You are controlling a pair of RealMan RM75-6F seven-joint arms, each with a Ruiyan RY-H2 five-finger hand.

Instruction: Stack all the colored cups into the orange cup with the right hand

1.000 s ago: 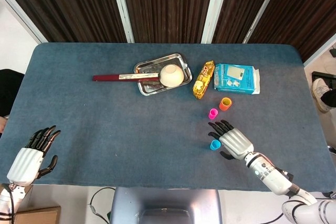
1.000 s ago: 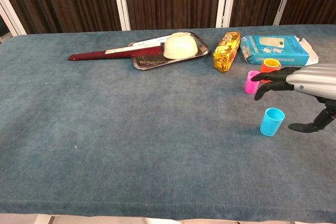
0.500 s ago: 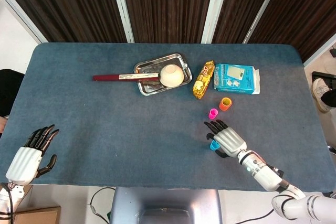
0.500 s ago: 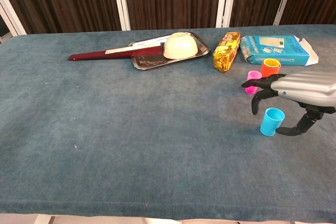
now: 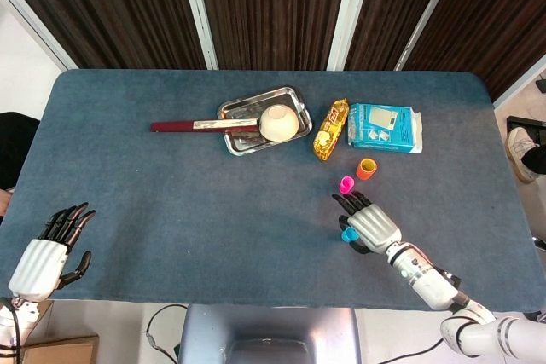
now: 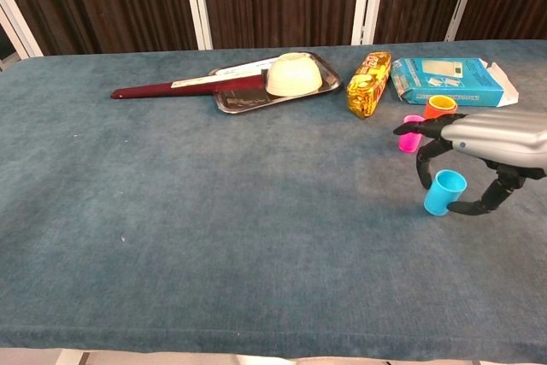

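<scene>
Near the front right of the blue surface (image 6: 214, 211), the robot's right hand (image 5: 373, 226) arches over a blue cup (image 6: 444, 192), its dark fingers (image 6: 425, 162) curled down on the cup's far side and the thumb hooked round its near side. The cup tilts slightly between them; whether its base touches the cloth cannot be told. In the head view the cup shows only as a blue sliver at the left edge of the palm.

Just beyond the fingertips stands a pink cup (image 5: 346, 184), upright and open. Behind it and a little to the right stands the orange cup (image 5: 367, 169), also upright, apart from the pink one. Neither is touched by the hand.

Farther from the fingers, along the back of the surface, lie a blue carton picturing a kitchen scale (image 5: 386, 128), a yellow snack packet (image 5: 331, 129) just to its left, and a steel tray (image 5: 235, 112) holding an overturned cream bowl (image 5: 278, 122). A dark red flat utensil (image 5: 183, 126) reaches from the tray out to the left.

Well apart at the front left corner, the left hand (image 5: 51, 249) hovers by the edge of the surface, fingers spread and holding nothing.
</scene>
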